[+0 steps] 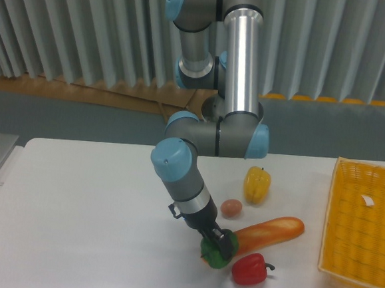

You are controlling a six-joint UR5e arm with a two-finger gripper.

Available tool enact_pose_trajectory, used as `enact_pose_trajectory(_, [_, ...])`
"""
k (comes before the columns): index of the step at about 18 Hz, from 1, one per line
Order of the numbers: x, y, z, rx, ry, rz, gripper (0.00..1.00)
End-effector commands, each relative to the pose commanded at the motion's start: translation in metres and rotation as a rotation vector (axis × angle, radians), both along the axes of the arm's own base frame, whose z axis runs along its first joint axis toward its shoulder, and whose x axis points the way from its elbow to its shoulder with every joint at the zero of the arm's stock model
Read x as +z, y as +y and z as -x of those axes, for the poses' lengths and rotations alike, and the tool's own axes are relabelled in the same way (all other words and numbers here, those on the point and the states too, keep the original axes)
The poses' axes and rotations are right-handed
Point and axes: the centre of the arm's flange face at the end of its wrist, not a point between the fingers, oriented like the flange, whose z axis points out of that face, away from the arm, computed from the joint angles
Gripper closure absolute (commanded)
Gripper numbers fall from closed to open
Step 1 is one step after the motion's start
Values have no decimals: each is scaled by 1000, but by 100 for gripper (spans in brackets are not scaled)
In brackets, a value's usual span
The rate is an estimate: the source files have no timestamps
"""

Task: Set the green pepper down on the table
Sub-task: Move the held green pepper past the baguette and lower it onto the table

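1. The table is one broad, flat white top with a smooth matte face.
2. One arm, a polished metal tube with pale-blue joint caps, slants down toward 5 o'clock.
3. One yellow wicker basket sits at the table's 3 o'clock edge, its weave ribbed, a small white scrap inside.
4. One long baguette, orange-brown and smooth, lies at 2 o'clock of the gripper.
5. There are three peppers, all glossy and lumpy. The green pepper is at the table's near middle, just beside the baguette's left end; whether it rests on the surface I cannot tell. The red pepper is close at its 4 o'clock. The yellow pepper stands upright at 1 o'clock.
6. The gripper is dark, its fingers clenched narrowly around the green pepper's top.
7. One small tan egg lies just below-left of the yellow pepper.
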Motion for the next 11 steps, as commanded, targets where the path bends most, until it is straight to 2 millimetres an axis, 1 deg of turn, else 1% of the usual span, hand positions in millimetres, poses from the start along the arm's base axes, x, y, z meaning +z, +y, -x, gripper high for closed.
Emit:
enact_pose_trajectory(1, [4, -2, -1, 0, 2, -2, 49])
enact_pose_trajectory(2, [8, -6, -11, -10, 0, 0, 50])
enact_pose_trajectory(3, [17, -13, -17, -11, 5, -9, 50])
enact_pose_trajectory(4, [23, -13, -25, -17, 10, -15, 51])
enact_pose_trajectory(5, [27, -9, -39, -37, 11, -17, 51])
enact_pose_trajectory(6, [27, -5, -48, -47, 13, -18, 51])
enact_pose_trajectory(7, [29, -1, -52, -39, 8, -32, 51])
enact_pose_trajectory(9, [22, 10, -75, -81, -48, -51, 52])
enact_pose_trajectory(11, [14, 17, -88, -97, -121, -82, 52])
